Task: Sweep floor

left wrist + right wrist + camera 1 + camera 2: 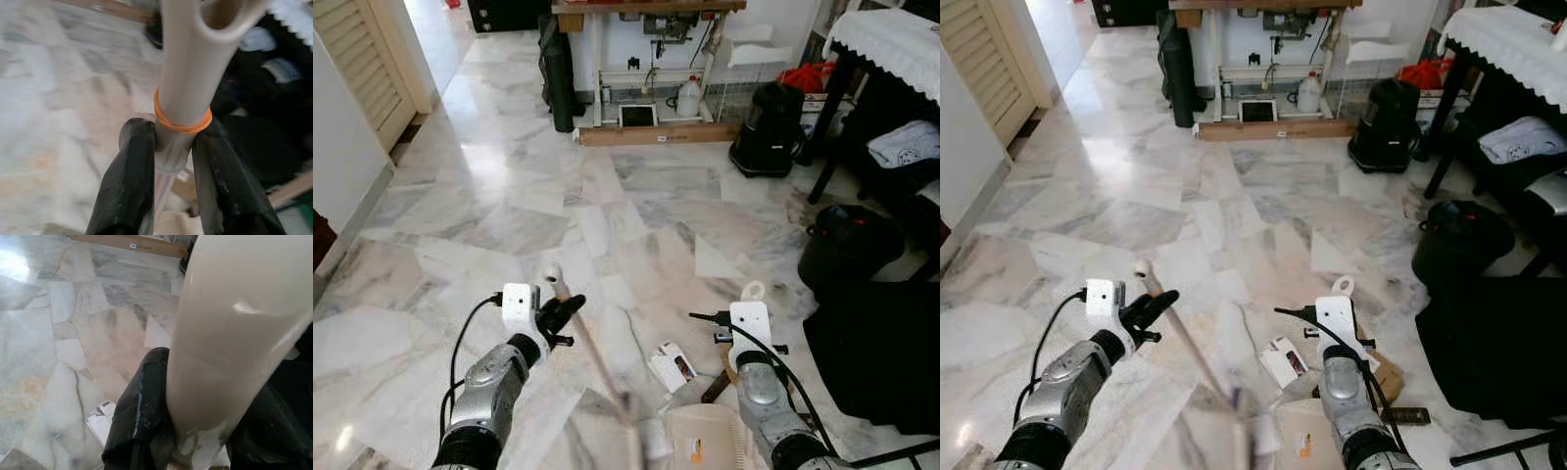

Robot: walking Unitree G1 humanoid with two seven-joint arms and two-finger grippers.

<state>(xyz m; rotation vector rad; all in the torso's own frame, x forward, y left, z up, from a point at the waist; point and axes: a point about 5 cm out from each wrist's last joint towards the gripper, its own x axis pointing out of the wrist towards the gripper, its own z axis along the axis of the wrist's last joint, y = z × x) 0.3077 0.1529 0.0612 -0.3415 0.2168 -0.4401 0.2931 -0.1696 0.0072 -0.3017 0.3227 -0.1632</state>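
My left gripper [560, 313] is shut on the upper end of a cream broom handle [592, 352], just below an orange rubber band [182, 126]. The stick slants down towards me, and its lower end is blurred. My right gripper [210, 421] is shut on the cream handle [230, 333] of a dustpan [705, 436], which sits low between my arms. A white printed packet [673, 364] and a brown cardboard scrap [1386, 377] lie on the marble floor [509, 225] just ahead of the dustpan.
A black bucket [847, 245] and a dark cloth heap [881, 352] stand at the right. Farther off are a black vacuum [769, 127], a table with a white lace cloth [891, 39], a wooden plank [656, 134] and a louvered door [362, 59].
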